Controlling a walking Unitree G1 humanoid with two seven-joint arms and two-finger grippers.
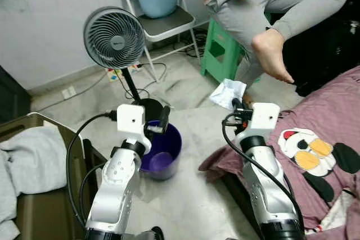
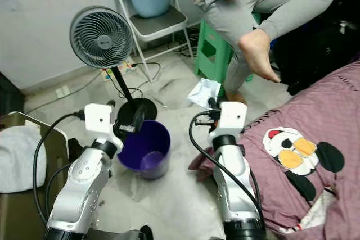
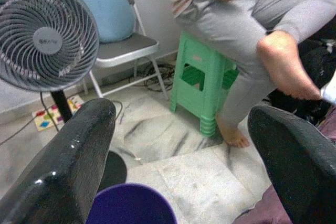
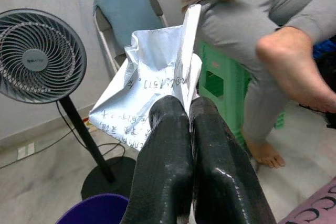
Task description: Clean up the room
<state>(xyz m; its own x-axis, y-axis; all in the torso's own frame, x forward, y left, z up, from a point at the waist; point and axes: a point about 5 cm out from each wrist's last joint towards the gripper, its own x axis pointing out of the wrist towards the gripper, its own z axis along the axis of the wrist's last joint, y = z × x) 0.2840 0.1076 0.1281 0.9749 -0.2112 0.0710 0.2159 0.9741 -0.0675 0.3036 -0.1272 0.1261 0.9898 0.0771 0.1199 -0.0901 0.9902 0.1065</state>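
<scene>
A purple bin (image 1: 162, 153) stands on the marble floor between my arms. My left gripper (image 1: 163, 120) hovers just above its near-left rim, open, fingers (image 3: 79, 145) spread wide with nothing between them; the bin rim (image 3: 130, 205) shows below them. My right gripper (image 4: 189, 103) is shut on a crumpled silvery-white wrapper (image 4: 152, 82) with handwriting on it. That wrapper (image 1: 228, 93) is held up to the right of the bin, over the floor just beyond the edge of the maroon blanket (image 1: 225, 161). The bin (image 4: 94, 209) lies below and left of the held wrapper.
A grey standing fan (image 1: 114, 37) rises right behind the bin. Farther back are a folding chair (image 1: 166, 23) with a blue cushion and a green stool (image 1: 216, 54) with a seated person, bare foot (image 1: 273, 54) hanging. A bed (image 1: 320, 139) lies right, a cloth-filled box (image 1: 34, 195) left.
</scene>
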